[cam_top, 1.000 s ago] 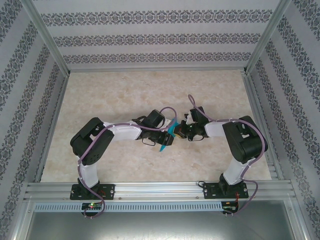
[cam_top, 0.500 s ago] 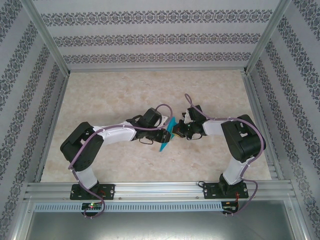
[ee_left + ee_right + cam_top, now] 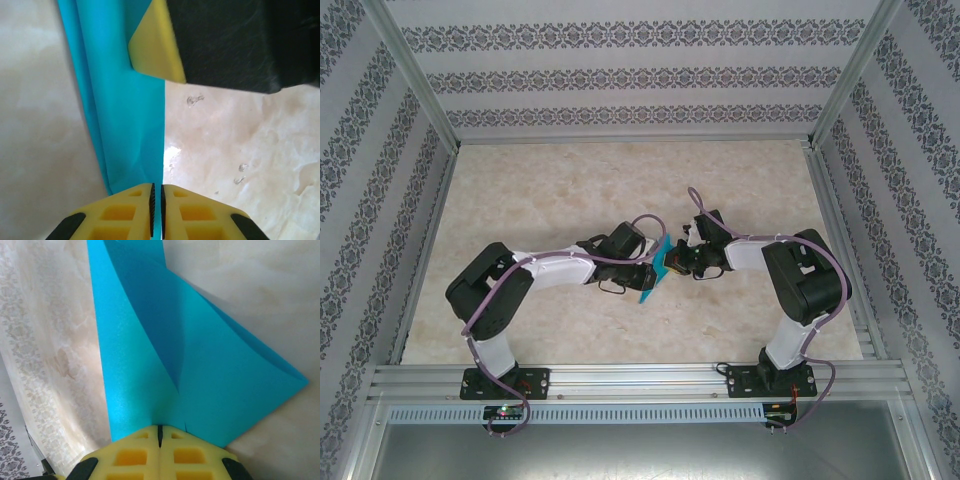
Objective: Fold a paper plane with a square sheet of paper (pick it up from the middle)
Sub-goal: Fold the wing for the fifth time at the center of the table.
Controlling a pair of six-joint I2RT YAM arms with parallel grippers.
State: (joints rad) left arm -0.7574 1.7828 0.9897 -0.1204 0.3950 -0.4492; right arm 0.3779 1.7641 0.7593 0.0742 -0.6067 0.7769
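we hold the folded paper [image 3: 655,268] at centre frame, long axis running bottom to top; our left gripper [image 3: 157,200] is just over it, our right gripper is clamped on its right edge.

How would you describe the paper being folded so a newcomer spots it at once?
Look to the middle of the beige marbled table, where the left gripper and right gripper meet. Only the right one pinches the part-folded paper sheet; its bright turquoise sets it apart from the black-and-white arms.
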